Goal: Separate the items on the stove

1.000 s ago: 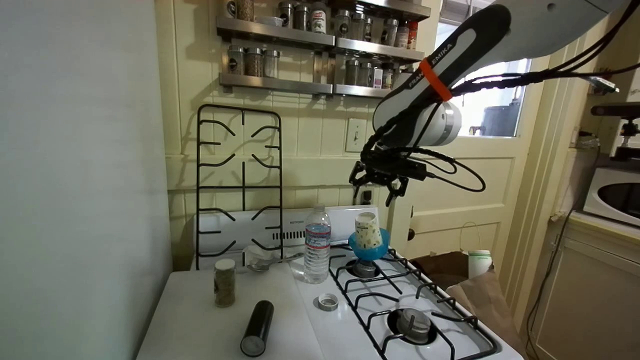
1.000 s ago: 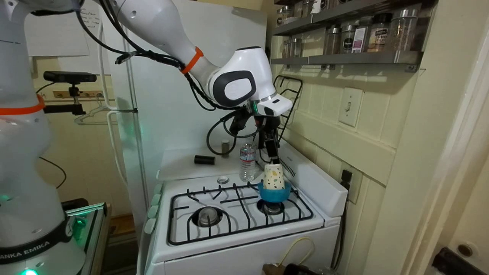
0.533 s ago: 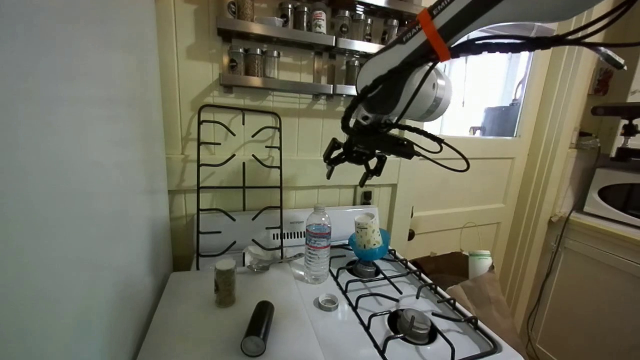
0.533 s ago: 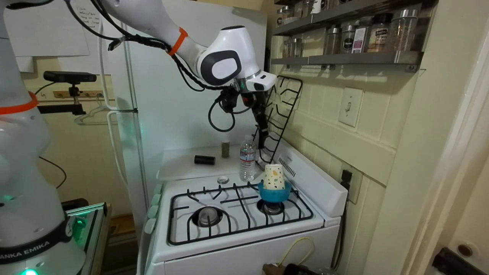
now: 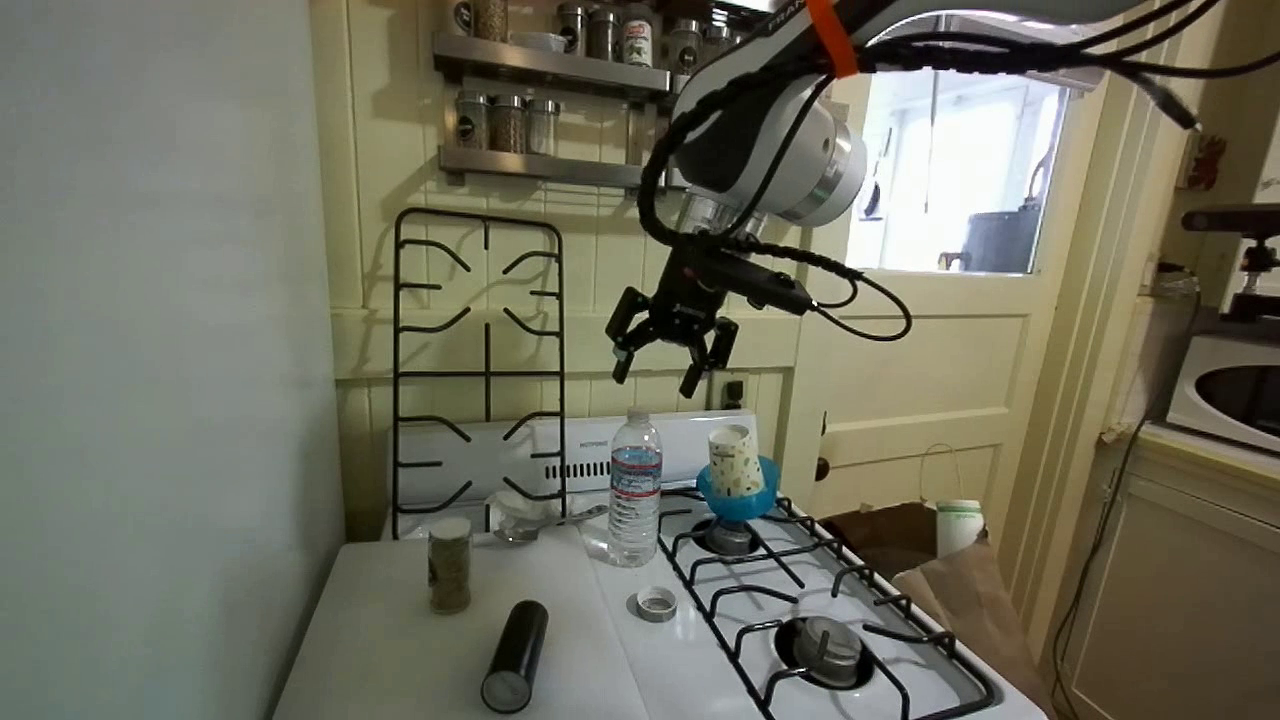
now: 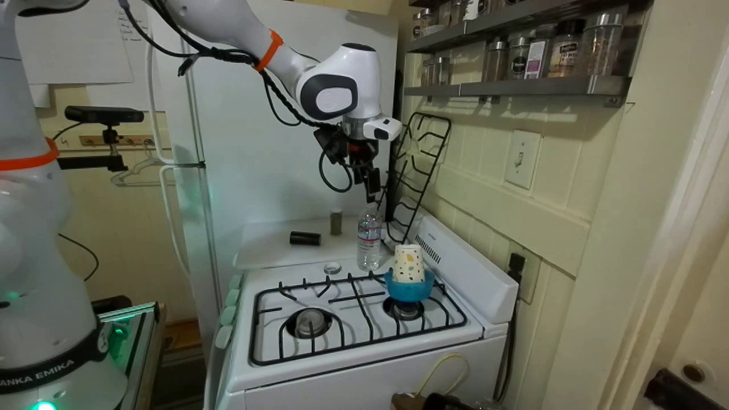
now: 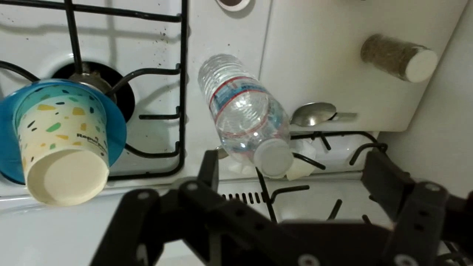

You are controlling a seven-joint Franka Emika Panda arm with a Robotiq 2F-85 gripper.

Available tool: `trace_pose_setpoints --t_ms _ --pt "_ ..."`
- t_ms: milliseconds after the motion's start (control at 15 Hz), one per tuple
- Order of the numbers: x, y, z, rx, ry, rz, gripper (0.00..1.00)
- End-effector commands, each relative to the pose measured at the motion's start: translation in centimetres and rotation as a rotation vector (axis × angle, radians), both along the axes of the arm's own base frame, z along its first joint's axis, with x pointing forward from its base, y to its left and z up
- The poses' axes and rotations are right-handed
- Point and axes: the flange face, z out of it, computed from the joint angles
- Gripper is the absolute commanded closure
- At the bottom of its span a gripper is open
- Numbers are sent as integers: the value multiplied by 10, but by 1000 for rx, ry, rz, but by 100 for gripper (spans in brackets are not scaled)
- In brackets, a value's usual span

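Note:
The clear plastic bottle (image 5: 635, 510) stands upright on the white stove (image 5: 685, 670), left of the burner grate; it also shows in the wrist view (image 7: 240, 99). The blue bowl (image 5: 742, 508) sits on the back burner grate, with a patterned paper cup (image 5: 735, 465) upside down in it; both also show in an exterior view, the bowl (image 6: 409, 291) and the cup (image 6: 408, 263). My gripper (image 5: 655, 383) is open and empty, just above the bottle's top. In the wrist view the white cap lies between the fingers (image 7: 292, 164), nearer the left one.
A black grate (image 5: 487, 374) leans upright against the back wall. A dark cylinder (image 5: 515, 655) lies on the white surface, near a spice jar (image 5: 450, 570), a round white-rimmed lid (image 5: 657, 604) and a spoon (image 7: 314, 113). Spice shelves (image 5: 555, 167) hang above.
My gripper has risen away from above the cup and bowl, moved sideways to over the bottle, and lowered a little. It stays open. The bottle, bowl and cup have not moved.

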Motion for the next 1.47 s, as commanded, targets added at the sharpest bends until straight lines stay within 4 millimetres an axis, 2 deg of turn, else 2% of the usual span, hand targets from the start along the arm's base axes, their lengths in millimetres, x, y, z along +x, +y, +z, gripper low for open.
trace_pose_setpoints --t_ms 0,200,267,400,533,600,733,800,933,1000,1067,1400 --pt "23 -5 -21 -46 44 12 0" --pt "33 3 -30 -93 71 39 2" --pt "34 7 -32 -114 79 52 7" --pt "36 12 -30 -149 90 73 11" --pt "36 17 -27 -180 106 84 24" --pt "34 20 -24 -203 112 85 38" --pt "31 25 -17 -238 119 94 35" --pt "32 27 -17 -247 123 98 42" --pt "34 31 -17 -246 130 119 35" --pt "35 33 -17 -248 125 128 36" --pt "37 35 -18 -246 120 135 33" --pt "41 38 -22 -253 123 141 42"
